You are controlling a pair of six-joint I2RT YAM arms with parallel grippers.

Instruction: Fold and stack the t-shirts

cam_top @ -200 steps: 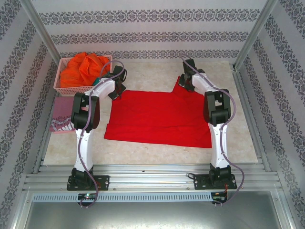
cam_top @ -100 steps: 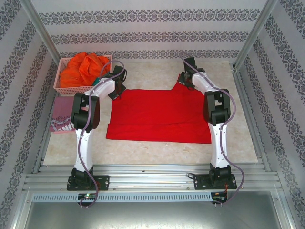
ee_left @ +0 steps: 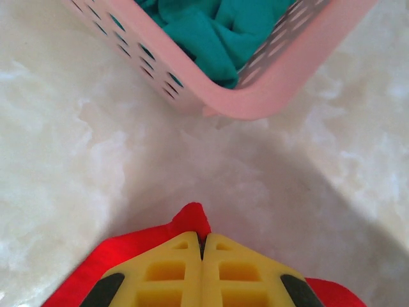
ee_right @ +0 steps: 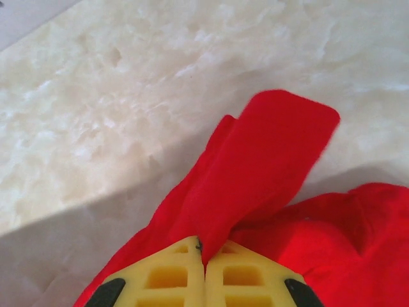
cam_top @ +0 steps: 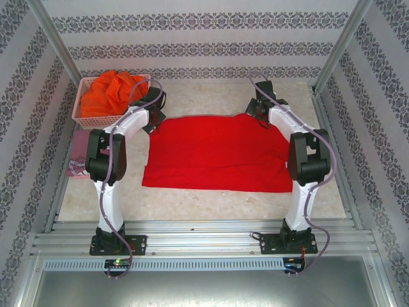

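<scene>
A plain bright red t-shirt [cam_top: 214,153] lies spread flat across the middle of the table. My left gripper [cam_top: 152,121] is at the shirt's far left corner. In the left wrist view its yellow fingers [ee_left: 166,275] are shut, with a tip of the red t-shirt [ee_left: 190,220] pinched between them. My right gripper [cam_top: 259,110] is at the far right corner, shut on a fold of the red t-shirt [ee_right: 268,153] that sticks out past the right gripper [ee_right: 203,244]. Orange t-shirts [cam_top: 112,89] and a teal t-shirt [ee_left: 211,25] are piled in the basket.
The pink lattice basket [cam_top: 82,109] stands at the far left, close beyond my left gripper [ee_left: 203,238]; its rim [ee_left: 268,96] is near. A maroon shirt [cam_top: 80,157] lies on the left edge, beside the left arm. Bare marble table [cam_top: 204,96] lies behind the red shirt.
My right gripper has moved up and right with the shirt's far right corner, so the far edge now lies straighter and wider. The left arm has shifted slightly, still holding its corner.
</scene>
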